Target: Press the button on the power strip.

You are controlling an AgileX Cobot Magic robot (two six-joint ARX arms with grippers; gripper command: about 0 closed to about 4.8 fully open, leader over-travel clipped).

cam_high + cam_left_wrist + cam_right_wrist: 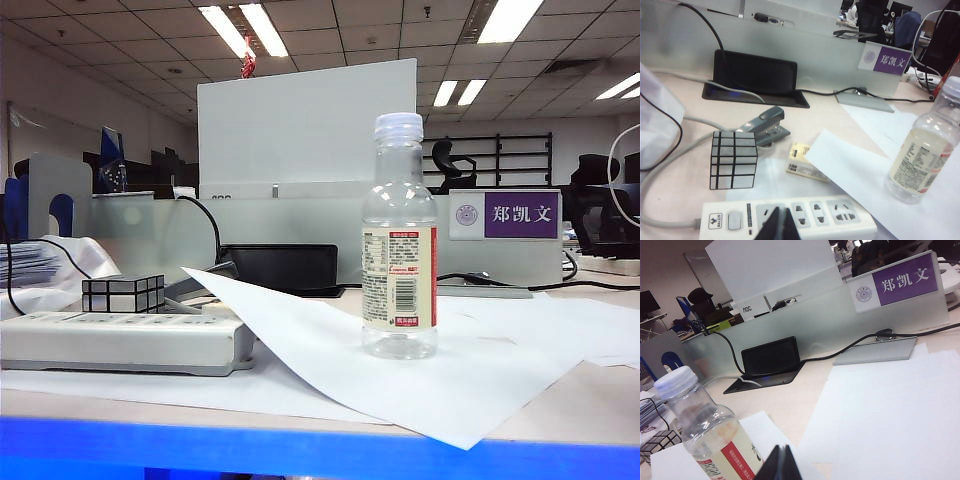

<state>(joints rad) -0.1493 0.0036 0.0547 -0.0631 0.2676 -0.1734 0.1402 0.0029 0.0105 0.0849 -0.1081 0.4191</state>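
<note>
- Left gripper (780, 224), jaws closed and empty, is held up short of the power strip (790, 217) and its unpressed button (734, 220).
- Right gripper (782, 464), closed, idles beside the bottle (710, 432).

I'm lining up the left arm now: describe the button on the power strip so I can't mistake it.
Find the off-white power strip in front of the silver mirror cube, with the left gripper, fingers together, still short of it. The button sits at the cable end, beside a small printed label. It is a plain grey rounded rectangle, unlike the holed sockets further along.
</note>
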